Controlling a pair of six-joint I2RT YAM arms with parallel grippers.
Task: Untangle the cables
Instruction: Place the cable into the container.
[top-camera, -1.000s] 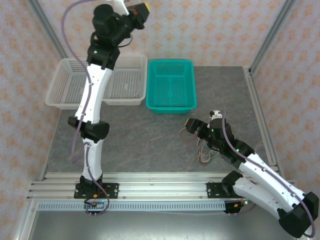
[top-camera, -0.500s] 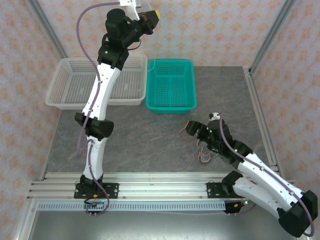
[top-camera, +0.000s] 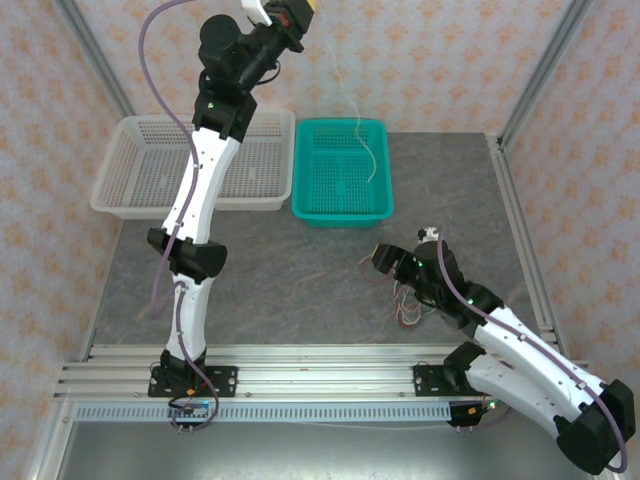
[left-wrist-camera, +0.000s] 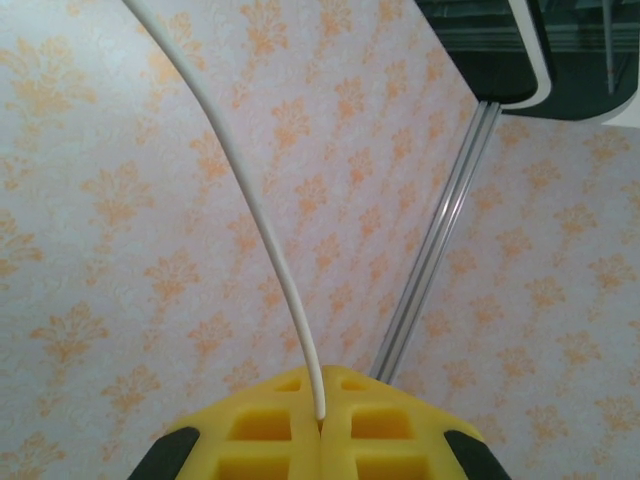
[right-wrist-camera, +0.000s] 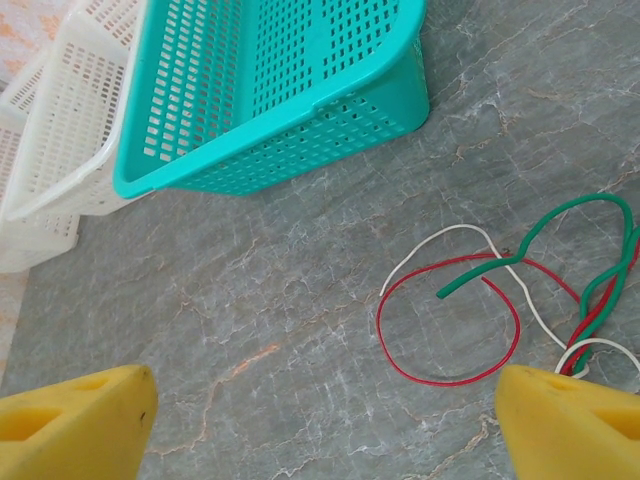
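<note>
my pincer (left-wrist-camera: 320, 428): yellow pads pressed together at 6 o'clock | white cable (left-wrist-camera: 262, 215): pinched in the seam, it goes up and bends toward 11 o'clock | behind: wallpaper (left-wrist-camera: 120, 200) with orange flowers | metal post (left-wrist-camera: 440, 220): from 6 toward 1 o'clock | dark panel (left-wrist-camera: 480, 60): at 1 o'clock

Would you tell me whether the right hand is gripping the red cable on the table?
No, the right hand is open, its yellow fingers wide apart, and the red cable lies loose on the table.

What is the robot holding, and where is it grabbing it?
The left end effector pinches a white cable by its end. The right end effector holds nothing.
</note>
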